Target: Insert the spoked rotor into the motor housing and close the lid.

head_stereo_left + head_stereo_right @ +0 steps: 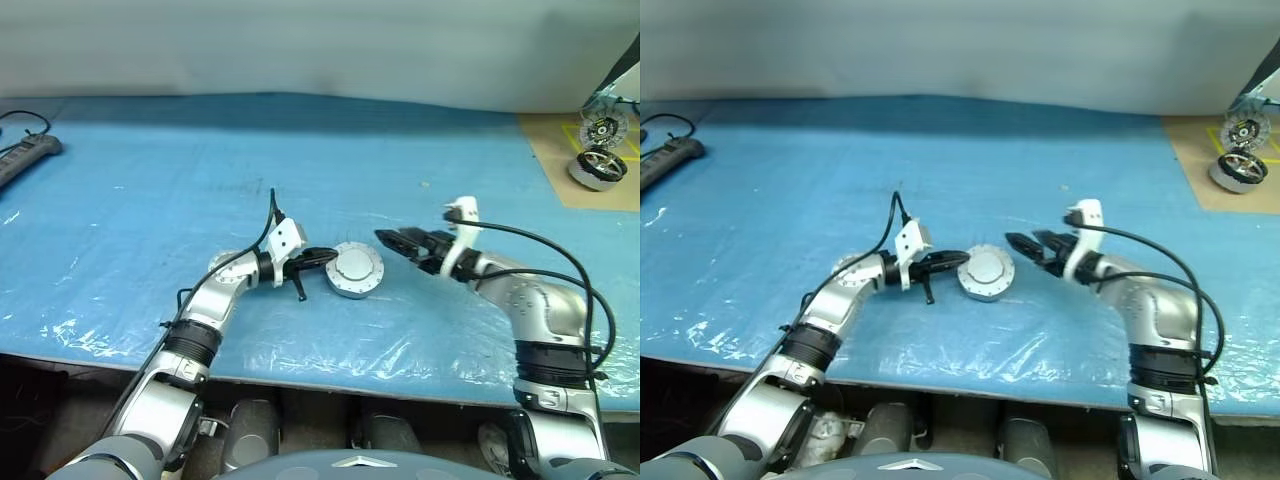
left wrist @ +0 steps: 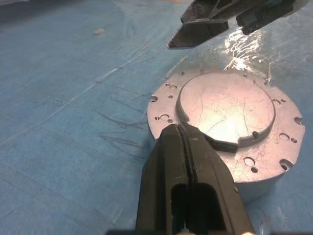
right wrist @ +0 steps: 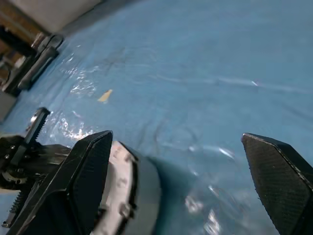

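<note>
A power strip [image 1: 28, 155] lies at the far left edge of the blue tabletop [image 1: 180, 200], well apart from the work. The left gripper [image 1: 322, 257] is seen with its fingers [image 2: 188, 186] pressed together, nothing caught between them; their tips rest on the top face of the assembled motor, at the step of the raised centre disc. Just beyond these fingertips sits the lid [image 1: 355, 268], a round grey disc with a notched rim, apparently seated over the motor housing, whose coils are hidden beneath it; the spoked rotor is judged to be inside, though this cannot be confirmed. On the far side of the lid, the right gripper [image 1: 392, 240] is held with its fingers [image 3: 83, 176] spread wide, though not fully, empty, the tips near the rim but apart from it. Past the right arm, on a brown board [image 1: 575, 160] at the tabletop's far right corner, two other round parts [image 1: 600, 150] are seen, well away from both sets of fingers. The closing step appears almost finished. For a sound seating, pressure is best applied squarely over the centre disc rather than at one edge, so that the lid is not tilted, and the open right fingers are best kept beside the rim to steady the body against sliding on the slick sheet.
</note>
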